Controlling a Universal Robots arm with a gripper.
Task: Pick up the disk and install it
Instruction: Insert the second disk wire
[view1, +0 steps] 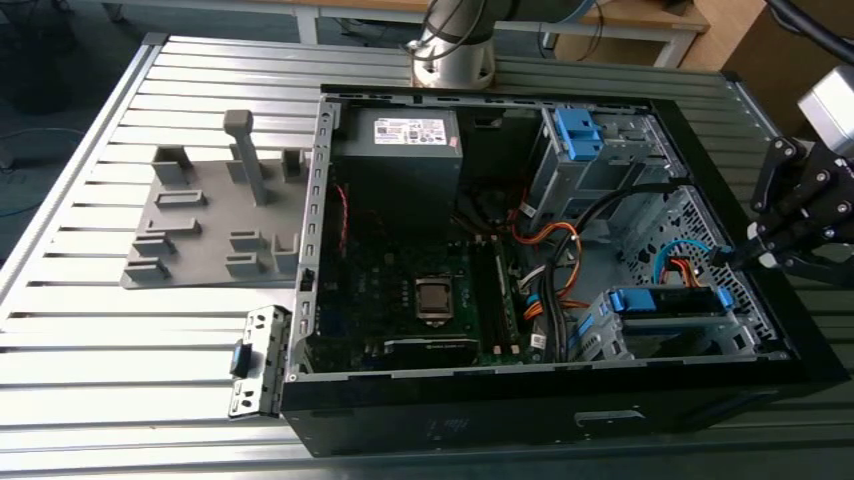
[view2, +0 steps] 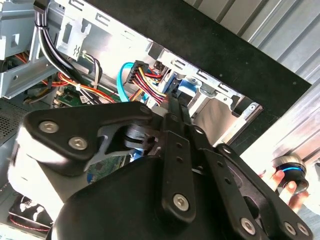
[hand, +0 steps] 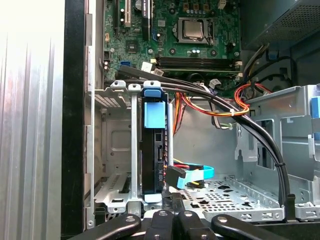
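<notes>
Disk (hand: 152, 150) upright in drive cage (hand: 112, 150) inside computer case (view1: 747, 300); gripper (view1: 763, 258) beside case's exterior-view-right wall.

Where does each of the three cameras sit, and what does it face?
Exterior view: off the arm, above the table, looking down into the open case; the gripper stands at the exterior view's right.
First wrist view: on the wrist, facing the disk in its bay and the motherboard; gripper links along one edge.
Second wrist view: behind the gripper, facing the cables.
Shared: both wrist views see the blue cable.
</notes>
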